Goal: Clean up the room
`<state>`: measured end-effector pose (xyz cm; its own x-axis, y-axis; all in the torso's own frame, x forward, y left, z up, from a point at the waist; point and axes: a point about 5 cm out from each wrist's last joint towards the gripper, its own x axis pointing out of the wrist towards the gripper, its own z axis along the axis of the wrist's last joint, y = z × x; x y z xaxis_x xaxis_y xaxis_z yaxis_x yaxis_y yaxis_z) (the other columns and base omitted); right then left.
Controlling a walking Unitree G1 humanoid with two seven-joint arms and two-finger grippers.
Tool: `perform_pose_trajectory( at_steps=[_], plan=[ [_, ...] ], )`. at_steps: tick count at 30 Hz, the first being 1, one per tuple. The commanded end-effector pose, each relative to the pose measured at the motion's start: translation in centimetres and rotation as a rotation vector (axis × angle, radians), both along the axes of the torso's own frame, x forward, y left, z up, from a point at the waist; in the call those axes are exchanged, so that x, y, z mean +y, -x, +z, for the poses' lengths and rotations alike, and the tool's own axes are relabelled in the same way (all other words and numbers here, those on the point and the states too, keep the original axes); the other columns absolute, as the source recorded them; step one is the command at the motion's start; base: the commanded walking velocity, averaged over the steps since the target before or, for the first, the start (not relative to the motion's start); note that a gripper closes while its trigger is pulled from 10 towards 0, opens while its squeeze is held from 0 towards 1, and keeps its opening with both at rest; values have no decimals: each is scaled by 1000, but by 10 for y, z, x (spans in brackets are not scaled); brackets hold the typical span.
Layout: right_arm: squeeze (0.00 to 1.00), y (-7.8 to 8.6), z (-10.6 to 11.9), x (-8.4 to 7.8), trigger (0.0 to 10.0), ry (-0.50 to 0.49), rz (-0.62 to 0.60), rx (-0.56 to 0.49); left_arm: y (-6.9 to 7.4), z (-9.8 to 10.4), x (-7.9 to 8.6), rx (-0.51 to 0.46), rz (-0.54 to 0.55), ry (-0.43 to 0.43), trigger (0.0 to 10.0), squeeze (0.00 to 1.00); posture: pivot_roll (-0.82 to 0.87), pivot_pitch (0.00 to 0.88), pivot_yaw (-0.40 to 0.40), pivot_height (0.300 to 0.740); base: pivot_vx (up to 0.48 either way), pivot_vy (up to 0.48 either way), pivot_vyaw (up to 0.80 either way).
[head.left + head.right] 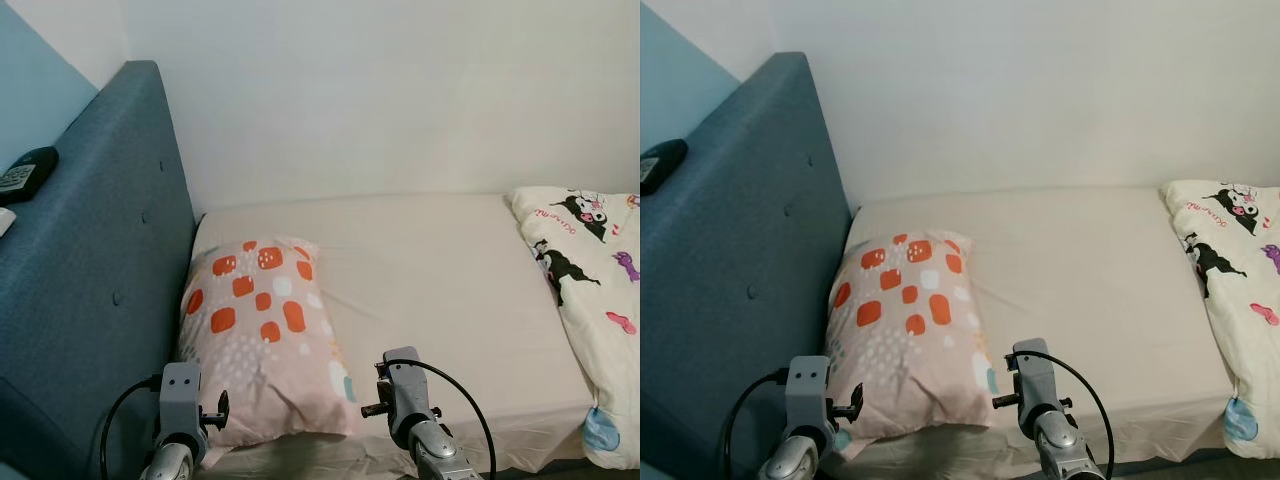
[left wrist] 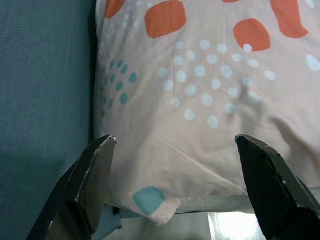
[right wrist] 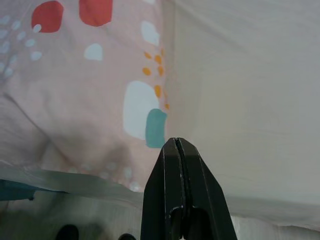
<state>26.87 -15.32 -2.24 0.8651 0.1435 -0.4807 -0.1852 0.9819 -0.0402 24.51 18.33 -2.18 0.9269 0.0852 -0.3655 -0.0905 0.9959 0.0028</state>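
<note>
A pink pillow [image 1: 262, 335] with orange patches and pale dots lies on the bed [image 1: 450, 290] against the blue padded headboard [image 1: 90, 300]. A white cartoon-print quilt [image 1: 590, 290] is bunched at the bed's right end. My left gripper [image 2: 175, 175] hangs open just over the pillow's [image 2: 210, 100] near corner by the headboard; its wrist [image 1: 180, 395] shows low at the front. My right gripper [image 3: 176, 145] is shut with nothing in it, above the pillow's [image 3: 90, 90] near right corner and the sheet; its wrist [image 1: 403, 395] sits near the bed's front edge.
A dark remote control [image 1: 25, 172] rests on the surface behind the headboard's top, at the far left. A white wall [image 1: 400, 90] runs behind the bed. Bare sheet lies between pillow and quilt.
</note>
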Motion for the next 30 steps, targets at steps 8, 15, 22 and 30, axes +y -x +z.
perform_pose_trajectory(
  at_steps=[8, 15, 22, 30],
  plan=[
    [0, 4, -3, -2, 10000, -8, -17, 14, 0, -2, 0, 18, 1, -6, 10000, 0, 28, 47, -47, 726, 0, -300, 0],
    [0, 3, -3, -3, 10000, -5, -17, 14, 0, -3, 0, 32, 25, 4, 10000, 0, 27, 47, -48, 726, 0, 0, 0],
    [0, 3, -2, -4, 10000, -4, -19, 14, -1, -3, 1, 38, 40, 4, 10000, 0, 26, 48, -48, 726, 0, 0, 0],
    [0, 2, -2, -5, 10000, -6, -23, 15, 0, -4, 0, 45, 4, -22, 10000, 0, 25, 54, -51, 726, 0, 0, 0]
  ],
)
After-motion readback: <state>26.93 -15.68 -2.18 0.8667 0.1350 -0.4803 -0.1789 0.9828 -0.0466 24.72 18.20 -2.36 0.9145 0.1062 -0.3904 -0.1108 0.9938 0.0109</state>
